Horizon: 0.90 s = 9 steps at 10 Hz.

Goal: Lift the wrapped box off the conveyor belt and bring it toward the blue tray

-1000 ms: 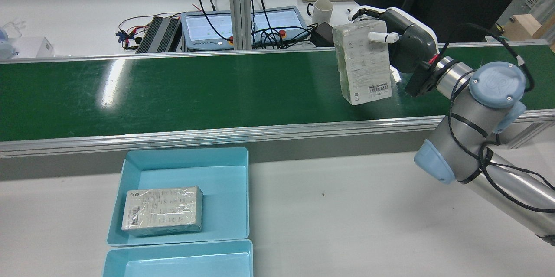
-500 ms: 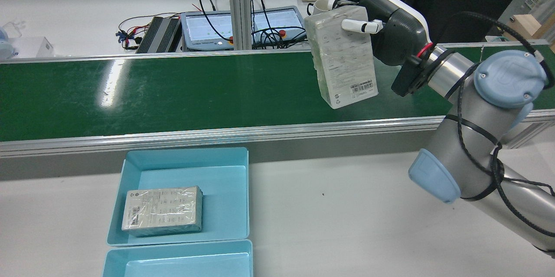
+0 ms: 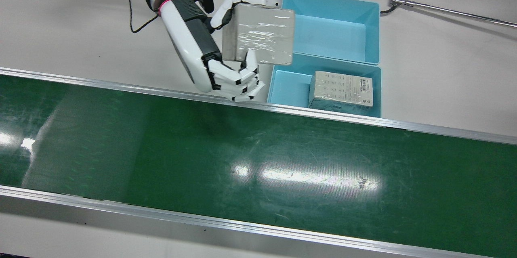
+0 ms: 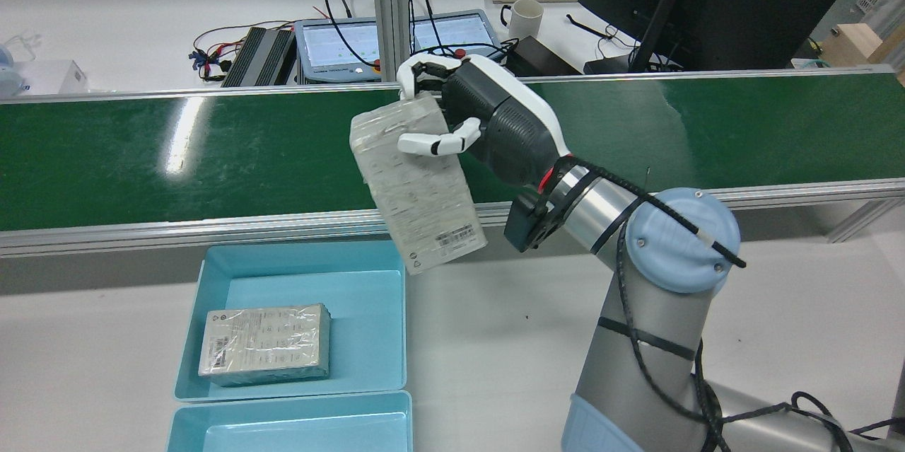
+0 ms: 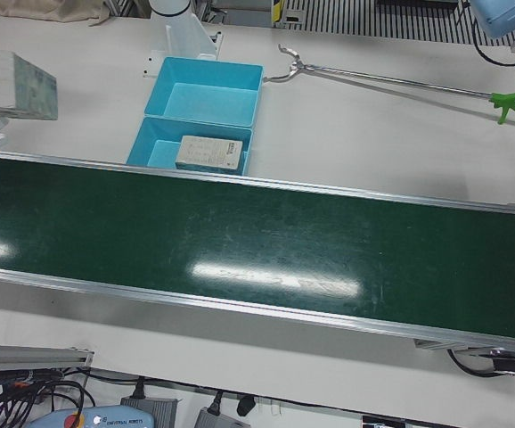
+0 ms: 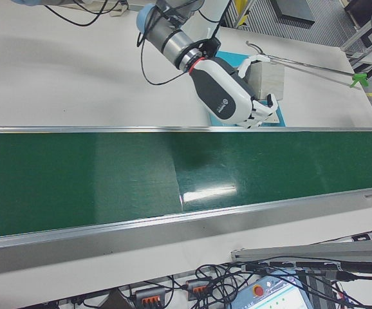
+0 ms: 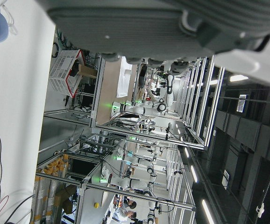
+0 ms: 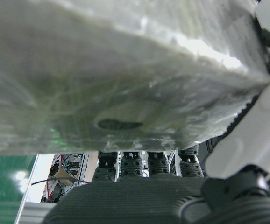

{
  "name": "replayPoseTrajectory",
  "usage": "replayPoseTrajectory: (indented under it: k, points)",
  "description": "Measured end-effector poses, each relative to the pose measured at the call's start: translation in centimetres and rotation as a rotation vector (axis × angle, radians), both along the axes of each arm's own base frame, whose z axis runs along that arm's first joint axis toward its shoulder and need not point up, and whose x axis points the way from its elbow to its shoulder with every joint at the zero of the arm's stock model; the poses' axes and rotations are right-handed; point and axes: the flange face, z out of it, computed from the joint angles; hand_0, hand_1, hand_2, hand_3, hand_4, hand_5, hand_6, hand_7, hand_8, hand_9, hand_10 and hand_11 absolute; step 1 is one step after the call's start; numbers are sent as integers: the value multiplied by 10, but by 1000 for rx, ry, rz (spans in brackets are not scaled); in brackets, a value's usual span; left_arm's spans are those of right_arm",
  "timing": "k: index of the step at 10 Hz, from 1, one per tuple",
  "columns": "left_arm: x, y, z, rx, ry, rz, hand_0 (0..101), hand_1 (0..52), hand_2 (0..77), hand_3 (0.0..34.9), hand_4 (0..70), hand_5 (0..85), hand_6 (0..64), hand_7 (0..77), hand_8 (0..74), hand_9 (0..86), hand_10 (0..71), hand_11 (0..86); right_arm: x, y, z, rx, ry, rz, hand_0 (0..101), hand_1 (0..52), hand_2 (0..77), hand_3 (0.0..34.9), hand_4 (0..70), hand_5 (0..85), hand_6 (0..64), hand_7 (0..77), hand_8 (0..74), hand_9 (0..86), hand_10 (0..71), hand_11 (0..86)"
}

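My right hand [image 4: 495, 119] is shut on the wrapped box [image 4: 417, 183], a pale box in clear film, held tilted in the air. In the rear view the box hangs over the belt's near rail, just above the far right corner of the blue tray [image 4: 304, 254]. In the front view the hand [image 3: 198, 44] holds the box [image 3: 260, 36] above the table beside the tray's [image 3: 282, 84] left edge. The box fills the right hand view [image 8: 102, 70]. The left hand view shows the room beyond a grey part of the left hand [image 7: 139, 28]; its fingers are unclear.
A second wrapped box [image 4: 265, 342] lies flat in the blue tray. Another blue tray [image 4: 290, 424] adjoins it on the robot's side. The green conveyor belt [image 4: 212, 148] runs across the table. A long reacher tool [image 3: 444, 7] lies beyond the trays.
My right hand has carried the box off the belt, leftward and toward the robot in the rear view, from above the belt's right part to above the near rail by the tray.
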Motion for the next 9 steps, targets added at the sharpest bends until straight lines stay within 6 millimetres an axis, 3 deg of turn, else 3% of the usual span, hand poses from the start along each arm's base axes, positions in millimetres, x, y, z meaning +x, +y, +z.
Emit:
replayPoseTrajectory:
  k: [2, 3, 4, 5, 6, 7, 8, 9]
  points:
    - [0, 0, 0, 0, 0, 0, 0, 0, 11, 0, 0, 11, 5, 5, 5, 5, 5, 5, -46, 34, -21, 20, 27, 19, 466, 5, 398, 8, 311, 605, 349, 687, 491, 633, 284, 420]
    - [0, 0, 0, 0, 0, 0, 0, 0, 5, 0, 0, 11, 5, 5, 5, 5, 0, 5, -63, 44, -27, 22, 35, 20, 466, 5, 398, 8, 311, 605, 349, 687, 491, 633, 284, 420]
    - [0, 0, 0, 0, 0, 0, 0, 0, 11, 0, 0, 11, 5, 5, 5, 5, 5, 5, -78, 48, -29, 22, 49, 14, 470, 5, 398, 18, 289, 409, 344, 638, 349, 518, 98, 273]
    - [0, 0, 0, 0, 0, 0, 0, 0, 11, 0, 0, 11, 5, 5, 5, 5, 5, 5, -89, 49, -28, 24, 68, -3, 478, 5, 398, 15, 213, 295, 289, 622, 229, 415, 0, 147]
    - [0, 0, 0, 0, 0, 0, 0, 0, 5, 0, 0, 11, 0, 5, 5, 5, 0, 5, -98, 48, -25, 25, 84, -21, 496, 5, 398, 19, 158, 191, 218, 415, 131, 316, 0, 16]
    - [0, 0, 0, 0, 0, 0, 0, 0, 11, 0, 0, 11, 0, 5, 5, 5, 0, 5, -102, 47, -23, 24, 91, -35, 467, 125, 420, 8, 82, 71, 147, 338, 0, 229, 0, 11]
    - [0, 0, 0, 0, 0, 0, 0, 0, 11, 0, 0, 11, 0, 5, 5, 5, 0, 5, -105, 47, -23, 26, 92, -44, 382, 76, 376, 31, 54, 27, 0, 218, 0, 87, 0, 11]
    - [0, 0, 0, 0, 0, 0, 0, 0, 11, 0, 0, 11, 0, 5, 5, 5, 0, 5, -107, 48, -24, 28, 92, -54, 377, 76, 376, 49, 5, 5, 0, 49, 0, 16, 0, 11]
